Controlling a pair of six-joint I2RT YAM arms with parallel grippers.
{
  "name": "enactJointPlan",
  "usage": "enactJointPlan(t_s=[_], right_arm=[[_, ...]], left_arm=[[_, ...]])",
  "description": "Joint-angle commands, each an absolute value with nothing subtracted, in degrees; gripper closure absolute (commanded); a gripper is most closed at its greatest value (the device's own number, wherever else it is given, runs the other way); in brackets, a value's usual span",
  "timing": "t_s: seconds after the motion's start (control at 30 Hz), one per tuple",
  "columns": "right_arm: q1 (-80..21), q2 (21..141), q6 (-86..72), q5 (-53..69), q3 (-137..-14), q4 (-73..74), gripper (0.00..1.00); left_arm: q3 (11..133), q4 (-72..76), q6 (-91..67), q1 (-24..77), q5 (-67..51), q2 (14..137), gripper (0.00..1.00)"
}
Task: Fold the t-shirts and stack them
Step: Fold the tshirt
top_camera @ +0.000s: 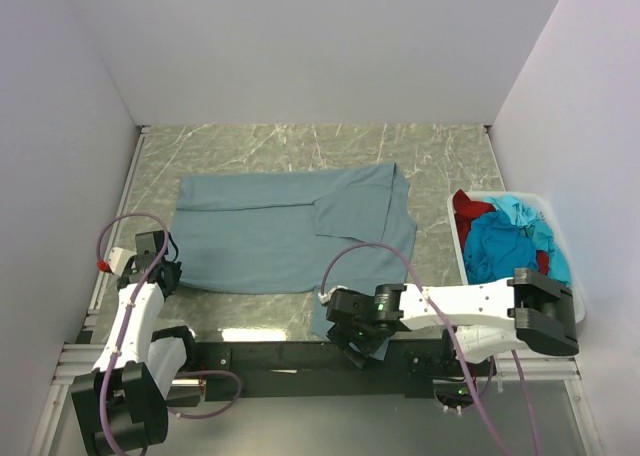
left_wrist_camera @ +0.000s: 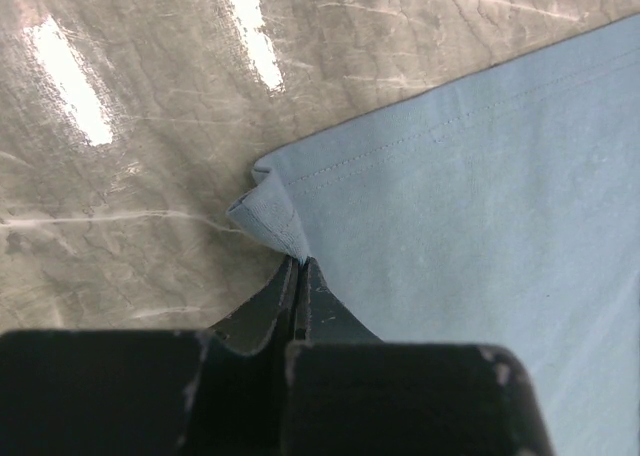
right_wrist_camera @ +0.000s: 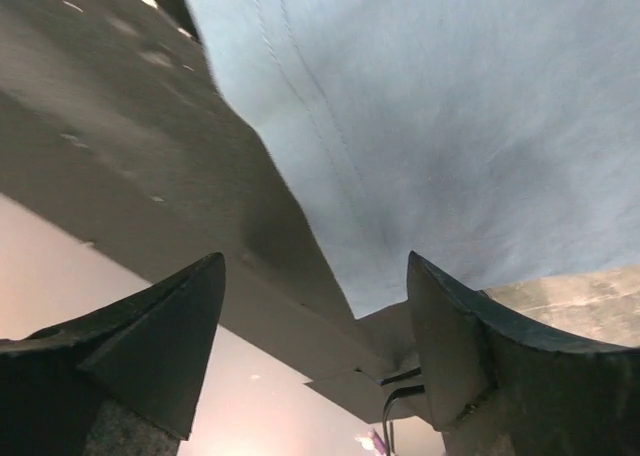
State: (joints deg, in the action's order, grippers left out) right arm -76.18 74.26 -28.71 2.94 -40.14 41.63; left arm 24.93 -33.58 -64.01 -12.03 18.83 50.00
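A grey-blue t-shirt (top_camera: 280,231) lies spread flat on the marble table, one sleeve folded inward near its right side. My left gripper (top_camera: 168,276) is shut on the shirt's near-left hem corner; in the left wrist view the fingertips (left_wrist_camera: 300,261) pinch a small bunched fold of cloth (left_wrist_camera: 262,208). My right gripper (top_camera: 345,331) hangs at the table's front edge by the shirt's near-right corner. Its jaws stand wide open (right_wrist_camera: 315,276), and the corner of the cloth (right_wrist_camera: 420,116) points down between them without being held. A turquoise t-shirt (top_camera: 500,246) and a dark red one (top_camera: 468,208) lie crumpled in the bin.
A white plastic bin (top_camera: 455,231) stands at the table's right side, next to the right arm. Grey walls close in the table (top_camera: 300,146) on the left, back and right. The table's front edge (right_wrist_camera: 200,226) runs just under the right gripper.
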Motion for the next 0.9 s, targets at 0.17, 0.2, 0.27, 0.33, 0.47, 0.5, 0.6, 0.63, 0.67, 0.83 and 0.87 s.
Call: enactJointPlan(t_s=[0.17,0.2,0.27,0.33,0.47,0.5,0.6,0.63,0.67,0.83,0.87], right_arm=[[-79.3,80.3,-29.7,-1.3,-38.8,41.5,0.24],[-79.2,81.1,-29.7,-1.4,-38.8,41.6,0.26],[-79.3,83.1,-30.3,-2.6,-38.8,41.8,0.3],[-79.3,84.2,-30.7,-4.3,-39.2,41.9,0.37],[-79.3,84.0,-31.3,-6.1,-40.3,42.1,0.56],[-79.1,84.0,-31.2,-6.6,-40.5,42.2,0.61],[-78.9,84.6,-30.9,-7.3,-41.2,41.9,0.66],[-78.8,84.7,-30.8,-7.6,-41.2,41.7,0.67],[-78.4,84.7,-30.6,-7.6,-41.4,41.5,0.74],[-75.0,83.1,-31.1,-11.5,-42.7,42.4,0.87],[-74.0,82.4,-30.9,-11.9,-43.1,42.7,0.89]], left_arm=[[25.0,-31.7,-62.4,-12.3,17.7,48.2,0.99],[24.9,-31.7,-62.3,-12.3,17.6,47.8,0.99],[24.8,-31.4,-62.0,-12.3,17.1,47.6,0.99],[25.0,-31.5,-61.9,-12.2,17.1,47.7,0.99],[25.4,-31.5,-61.4,-12.3,17.2,49.0,0.99],[25.4,-31.3,-61.3,-12.2,17.1,49.6,0.99],[25.5,-31.1,-61.1,-12.2,17.0,50.0,0.99],[25.5,-31.3,-61.0,-12.3,17.1,50.0,0.99],[25.5,-31.2,-61.0,-12.2,17.1,49.9,0.99],[25.6,-31.2,-60.8,-12.2,17.0,48.2,0.99],[25.7,-31.0,-60.6,-12.3,17.0,47.9,0.99]])
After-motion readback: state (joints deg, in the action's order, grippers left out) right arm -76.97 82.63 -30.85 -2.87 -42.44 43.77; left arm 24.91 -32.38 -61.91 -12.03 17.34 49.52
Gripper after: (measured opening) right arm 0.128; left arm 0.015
